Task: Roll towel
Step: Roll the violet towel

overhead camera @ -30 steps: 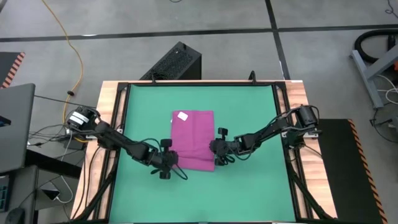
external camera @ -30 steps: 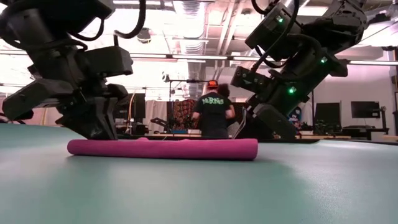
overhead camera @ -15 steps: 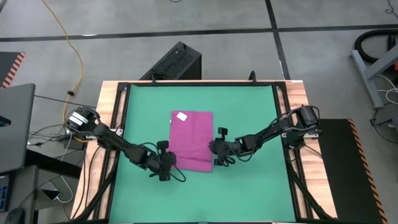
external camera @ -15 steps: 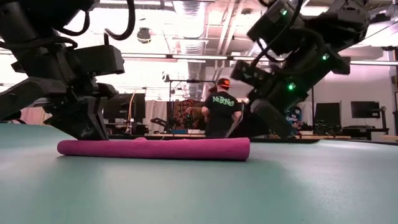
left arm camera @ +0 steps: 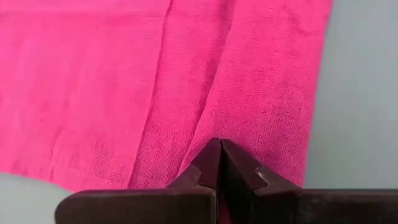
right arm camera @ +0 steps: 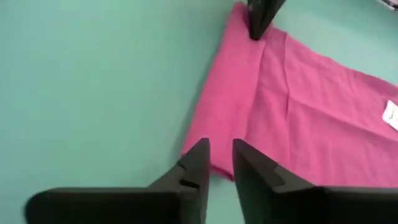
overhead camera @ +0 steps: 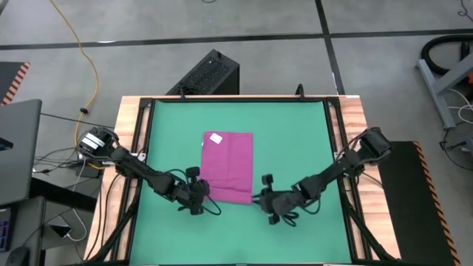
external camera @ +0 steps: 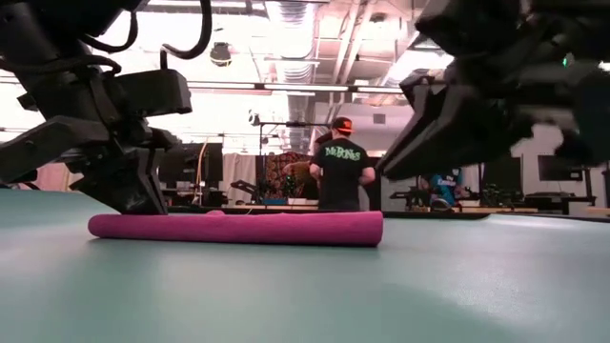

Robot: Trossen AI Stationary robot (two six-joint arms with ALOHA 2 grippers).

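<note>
A: The right gripper [overhead camera: 260, 198] has backed off the towel [overhead camera: 228, 167] toward the mat's near side, off the near right corner, fingers slightly apart on nothing.

B: And the left gripper [overhead camera: 205, 191]?

A: Clamped shut on the near left corner. One narrow roll sits along the near edge.

B: The rest?

A: Flat on the green mat [overhead camera: 295, 133], white tag [overhead camera: 216, 137] at the far end. Mostly unrolled, I'd judge.
</note>
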